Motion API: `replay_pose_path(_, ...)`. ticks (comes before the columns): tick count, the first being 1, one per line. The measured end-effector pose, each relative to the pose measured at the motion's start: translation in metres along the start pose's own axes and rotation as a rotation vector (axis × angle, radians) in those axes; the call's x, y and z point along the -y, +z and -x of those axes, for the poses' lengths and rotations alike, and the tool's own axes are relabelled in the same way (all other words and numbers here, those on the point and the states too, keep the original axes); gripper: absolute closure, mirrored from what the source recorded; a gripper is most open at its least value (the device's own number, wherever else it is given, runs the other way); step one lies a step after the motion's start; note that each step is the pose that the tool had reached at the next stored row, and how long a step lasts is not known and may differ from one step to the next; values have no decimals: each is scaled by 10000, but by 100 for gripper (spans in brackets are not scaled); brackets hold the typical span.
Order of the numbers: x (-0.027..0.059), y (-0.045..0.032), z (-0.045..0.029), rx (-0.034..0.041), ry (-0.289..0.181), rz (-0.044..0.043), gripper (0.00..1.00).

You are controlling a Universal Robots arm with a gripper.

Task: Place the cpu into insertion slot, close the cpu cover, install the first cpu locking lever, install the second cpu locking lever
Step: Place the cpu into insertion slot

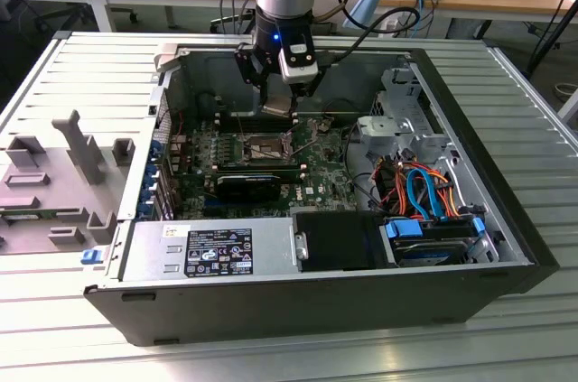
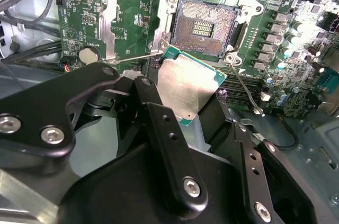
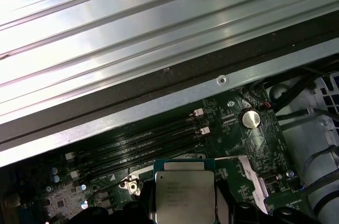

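Silvery-grey flat square cpu (image 2: 188, 83) sits clamped in the black gripper (image 2: 186, 110). It hovers near the uncovered dark square insertion slot (image 2: 205, 25)

In the second wrist view the claw (image 2: 183, 99) clasps the cpu (image 2: 188, 81), hiding its edges nearest the claw, while the first wrist view's border cuts it off.

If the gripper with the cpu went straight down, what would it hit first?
Likely the insertion slot or its near rim; the cpu in the gripper looks slightly offset, depth unclear.
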State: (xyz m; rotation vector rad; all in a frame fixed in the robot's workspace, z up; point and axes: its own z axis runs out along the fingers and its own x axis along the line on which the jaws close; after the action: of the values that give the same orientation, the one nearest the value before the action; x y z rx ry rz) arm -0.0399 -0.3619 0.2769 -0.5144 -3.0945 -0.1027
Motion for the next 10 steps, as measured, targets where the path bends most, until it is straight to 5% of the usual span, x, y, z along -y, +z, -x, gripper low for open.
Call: replay_pose_path(10,0,0,0,11,84,-17,45)
